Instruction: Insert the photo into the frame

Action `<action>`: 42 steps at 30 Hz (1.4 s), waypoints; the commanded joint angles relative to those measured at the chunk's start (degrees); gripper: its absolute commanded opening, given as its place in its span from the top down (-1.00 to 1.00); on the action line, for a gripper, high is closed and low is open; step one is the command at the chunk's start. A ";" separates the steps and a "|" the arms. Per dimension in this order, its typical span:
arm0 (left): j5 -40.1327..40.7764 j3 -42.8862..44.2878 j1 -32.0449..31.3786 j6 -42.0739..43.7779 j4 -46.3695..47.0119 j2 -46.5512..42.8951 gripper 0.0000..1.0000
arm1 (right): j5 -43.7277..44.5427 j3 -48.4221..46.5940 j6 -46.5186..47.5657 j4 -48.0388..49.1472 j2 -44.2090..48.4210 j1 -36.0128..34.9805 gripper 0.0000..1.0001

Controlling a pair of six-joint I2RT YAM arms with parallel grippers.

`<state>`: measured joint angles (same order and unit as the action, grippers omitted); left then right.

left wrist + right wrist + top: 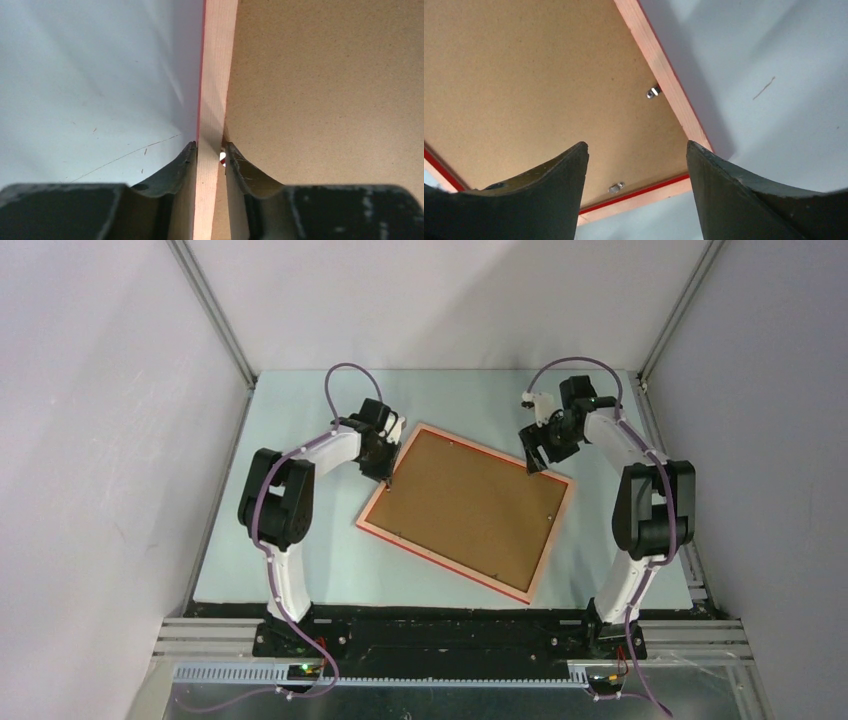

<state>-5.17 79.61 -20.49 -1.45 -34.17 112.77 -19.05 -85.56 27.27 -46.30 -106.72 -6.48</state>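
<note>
The large thin picture frame [214, 75], pale wood back up with red edges, lies askew mid-picture on the pale blue counter [300, 570], with a plain brown backing board [470, 505] inside it. The left fingers [182, 162] straddle its upper-left rail. The right fingers [556, 185] hang apart over its upper-right corner.

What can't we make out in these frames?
Photo: in no view; backing board fills the frame, hiding whatever is under it.
Frame's front: face down, all views.
Left gripper contact: left wrist, dark gap beside inner finger.
Clips beyond the right wrist's two: too small, top view.
</note>
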 commanded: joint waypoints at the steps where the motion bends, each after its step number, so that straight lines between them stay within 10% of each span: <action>1: -2.08 -0.57 0.01 -0.57 -0.22 -3.52 0.19 | -2.05 3.07 -4.10 2.29 5.33 1.64 -0.55; 10: -2.00 -0.09 0.01 -1.14 0.19 -3.10 -0.21 | -2.76 12.04 -7.81 4.78 12.09 4.89 -0.68; 42: -0.97 -2.97 0.10 -0.32 0.33 -4.43 0.47 | -3.09 17.24 -10.20 6.46 12.18 8.28 -0.70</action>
<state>-5.52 77.30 -20.34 -1.93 -33.67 111.22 -21.06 -68.25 17.98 -40.29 -95.55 1.39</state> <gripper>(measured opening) 0.288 0.851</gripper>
